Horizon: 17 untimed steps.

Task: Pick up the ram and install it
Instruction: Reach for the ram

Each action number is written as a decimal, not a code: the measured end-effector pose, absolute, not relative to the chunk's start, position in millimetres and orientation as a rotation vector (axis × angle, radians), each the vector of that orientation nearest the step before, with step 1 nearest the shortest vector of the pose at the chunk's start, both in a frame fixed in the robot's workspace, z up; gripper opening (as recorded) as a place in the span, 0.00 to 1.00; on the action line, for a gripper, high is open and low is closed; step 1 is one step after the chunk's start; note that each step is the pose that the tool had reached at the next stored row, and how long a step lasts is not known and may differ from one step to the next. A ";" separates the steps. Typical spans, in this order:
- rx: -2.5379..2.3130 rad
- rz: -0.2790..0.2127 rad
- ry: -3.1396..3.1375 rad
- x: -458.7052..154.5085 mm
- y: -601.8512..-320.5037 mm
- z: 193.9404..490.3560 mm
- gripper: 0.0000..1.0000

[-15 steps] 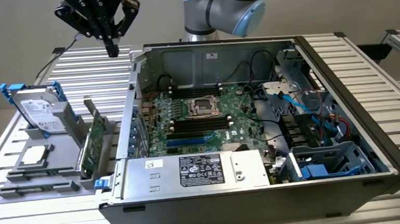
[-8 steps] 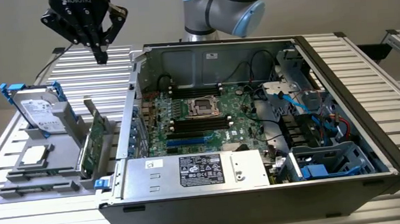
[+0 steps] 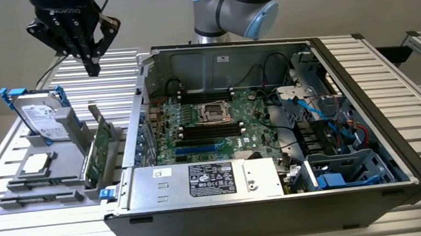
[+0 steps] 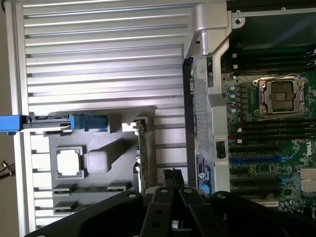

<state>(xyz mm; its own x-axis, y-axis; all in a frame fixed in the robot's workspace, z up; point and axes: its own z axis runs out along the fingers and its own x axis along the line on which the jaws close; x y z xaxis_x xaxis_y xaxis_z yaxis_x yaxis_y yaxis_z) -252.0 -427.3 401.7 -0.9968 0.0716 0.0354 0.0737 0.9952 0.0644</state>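
Ram (image 4: 92,188), long axis perpendicular to card (image 4: 142,158)

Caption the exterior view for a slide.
Gripper, jaws shut, hovers above the parts tray beside the open computer case.

We count one open computer case (image 3: 387,140) holding one motherboard (image 3: 197,139), one CPU socket (image 3: 213,112) and one power supply (image 3: 207,179), plus two banks of black memory slots (image 3: 209,130) — one bank on either side of the socket. Beside the case, one gray holder (image 3: 63,160) carries one hard drive (image 3: 42,117), one expansion card (image 3: 99,149), one processor (image 3: 38,164) and what look to us like two ram sticks (image 4: 91,187). One robot arm (image 3: 233,9) — one hand (image 3: 91,69).
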 end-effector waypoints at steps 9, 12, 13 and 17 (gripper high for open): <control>-0.113 -0.100 -3.089 -268.3 -438.1 395.6 0.11; -0.113 -0.099 -3.084 -272.0 -441.4 394.3 0.11; -0.113 -0.098 -3.082 -273.1 -442.4 394.0 0.11; -0.113 -0.097 -3.077 -277.4 -446.9 392.4 0.11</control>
<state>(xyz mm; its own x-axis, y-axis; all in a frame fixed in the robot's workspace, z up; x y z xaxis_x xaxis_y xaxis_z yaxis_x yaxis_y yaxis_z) -277.4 -446.9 392.4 -0.9954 0.0714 0.0636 0.0753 0.9953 0.0605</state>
